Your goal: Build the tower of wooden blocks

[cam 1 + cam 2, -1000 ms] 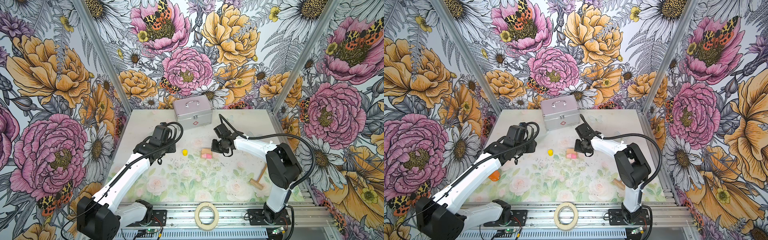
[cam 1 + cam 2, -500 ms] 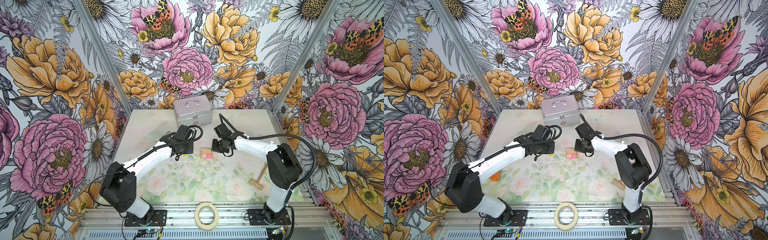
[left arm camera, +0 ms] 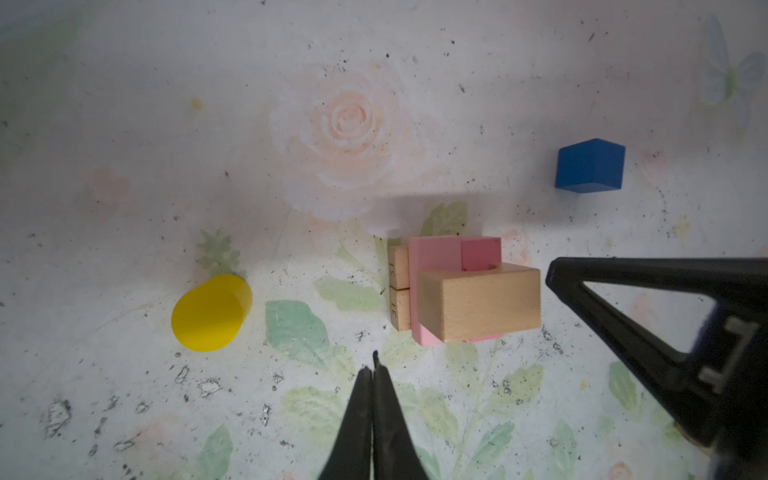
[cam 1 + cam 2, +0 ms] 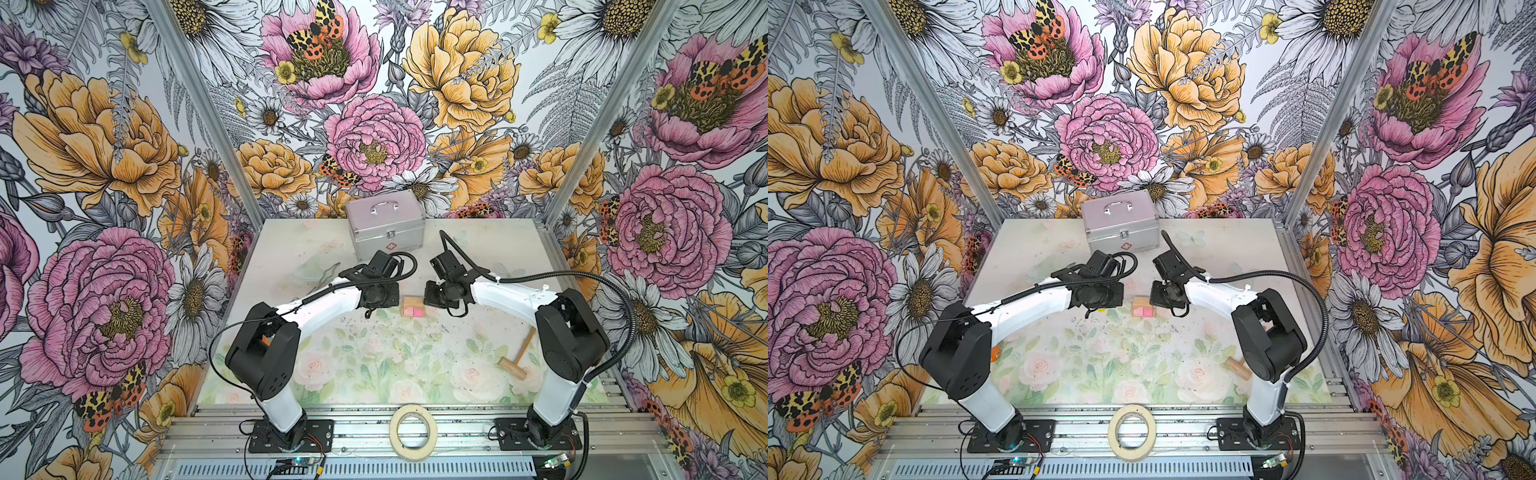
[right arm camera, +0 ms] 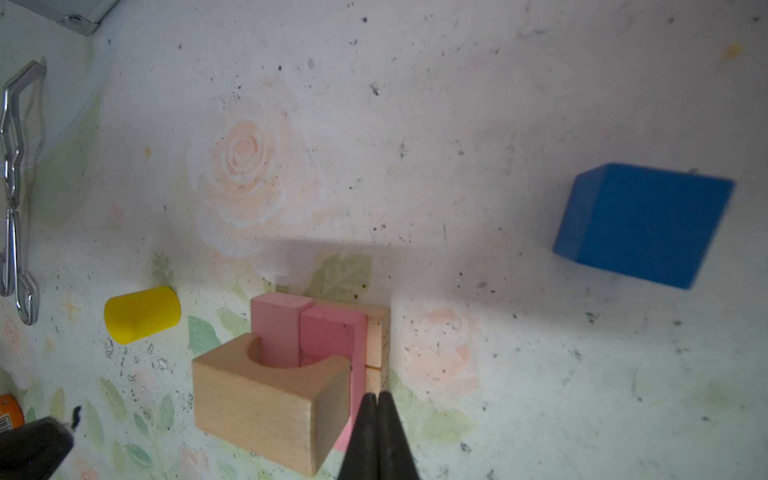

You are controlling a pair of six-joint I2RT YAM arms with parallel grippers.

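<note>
The wood block tower (image 4: pixel 412 305) stands mid-table between both arms: two tan bricks (image 3: pixel 400 286) at the base, two pink bricks (image 5: pixel 307 328) across them, and a notched tan brick (image 3: pixel 478 305) on top. A yellow cylinder (image 3: pixel 210 311) stands upright apart from the stack. A blue block (image 5: pixel 642 224) sits alone on the far side. My left gripper (image 3: pixel 374 368) is shut and empty, a short way from the stack. My right gripper (image 5: pixel 377 395) is shut and empty, with its tips right at the stack's base. I cannot tell if they touch it.
A silver metal case (image 4: pixel 386 226) stands at the back. A wooden mallet (image 4: pixel 517 357) lies front right and a tape roll (image 4: pixel 412 432) rests on the front rail. Metal tongs (image 5: pixel 12 187) lie beyond the cylinder. An orange object (image 4: pixel 994 353) sits by the left arm.
My left arm swung in from the left to just beside the stack and its gripper closed. It now covers the yellow cylinder in the top views. The right arm stayed put.
</note>
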